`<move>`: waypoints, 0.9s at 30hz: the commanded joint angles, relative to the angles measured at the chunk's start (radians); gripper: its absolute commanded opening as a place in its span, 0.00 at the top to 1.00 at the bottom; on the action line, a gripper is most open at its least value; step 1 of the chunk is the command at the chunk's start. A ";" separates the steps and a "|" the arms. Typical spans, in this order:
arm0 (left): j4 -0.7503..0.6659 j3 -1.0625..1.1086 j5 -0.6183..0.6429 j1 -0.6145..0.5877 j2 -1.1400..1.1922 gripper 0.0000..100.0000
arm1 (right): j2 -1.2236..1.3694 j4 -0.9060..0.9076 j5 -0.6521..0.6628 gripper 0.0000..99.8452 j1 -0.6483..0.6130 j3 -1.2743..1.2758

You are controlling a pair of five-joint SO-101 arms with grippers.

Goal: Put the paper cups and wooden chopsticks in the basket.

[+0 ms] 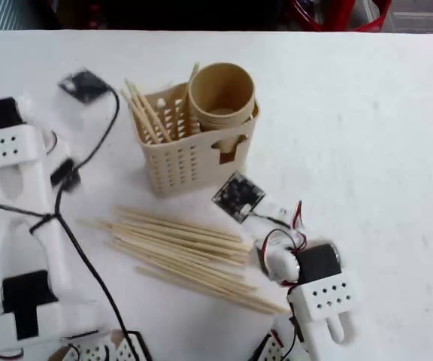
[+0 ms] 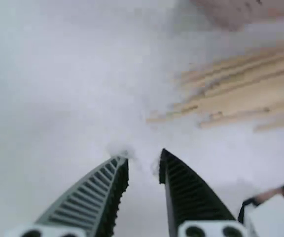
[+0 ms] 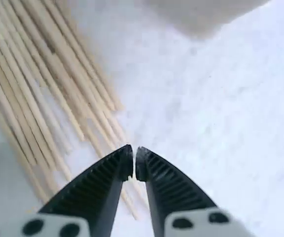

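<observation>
A cream basket (image 1: 190,154) stands mid-table with a paper cup (image 1: 221,92) and a few wooden chopsticks (image 1: 145,113) upright inside it. A loose pile of chopsticks (image 1: 186,252) lies flat in front of the basket. My right gripper (image 3: 133,162) is shut and empty, low over the table just beside the pile (image 3: 38,84). The right arm (image 1: 307,274) comes in from the near right. My left gripper (image 2: 142,165) is open by a narrow gap with nothing in it, over bare table short of the chopstick ends (image 2: 230,98).
The left arm (image 1: 13,150) and its black cable (image 1: 81,256) take up the left side of the white table (image 1: 367,120). A red object (image 1: 337,13) sits beyond the far edge. Bare table spreads to the right of the basket.
</observation>
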 commanded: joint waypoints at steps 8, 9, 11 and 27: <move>-0.305 0.713 -0.486 0.114 -0.369 0.83 | 0.007 -0.110 0.040 0.98 0.045 0.157; -0.351 0.764 -0.493 0.122 -0.412 0.83 | 0.007 -0.113 0.025 0.98 0.064 0.157; -0.445 0.864 -0.494 0.151 -0.490 0.83 | 0.007 -0.128 0.014 0.98 0.090 0.166; -0.609 0.925 -0.233 0.677 -0.466 0.82 | 0.302 -0.351 0.008 0.98 0.145 0.184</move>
